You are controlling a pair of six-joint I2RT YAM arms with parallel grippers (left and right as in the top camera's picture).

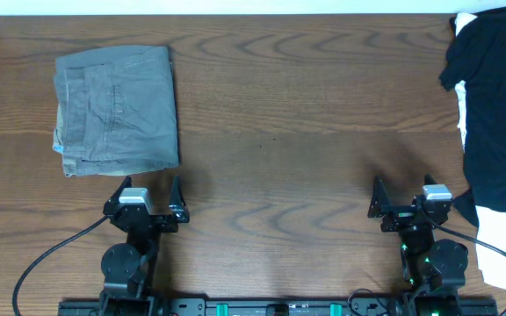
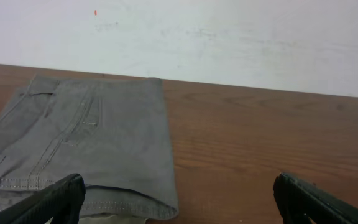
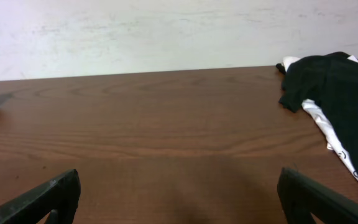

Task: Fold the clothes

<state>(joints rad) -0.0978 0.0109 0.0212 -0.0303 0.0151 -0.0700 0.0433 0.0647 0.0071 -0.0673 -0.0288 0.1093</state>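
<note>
Gaping left gripper [image 1: 151,186], right gripper [image 1: 403,186], both empty.

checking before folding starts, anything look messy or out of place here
The black T-shirt lies crumpled at the far right, draped over a white garment. The grey-green trousers on the left are neatly folded.
</note>
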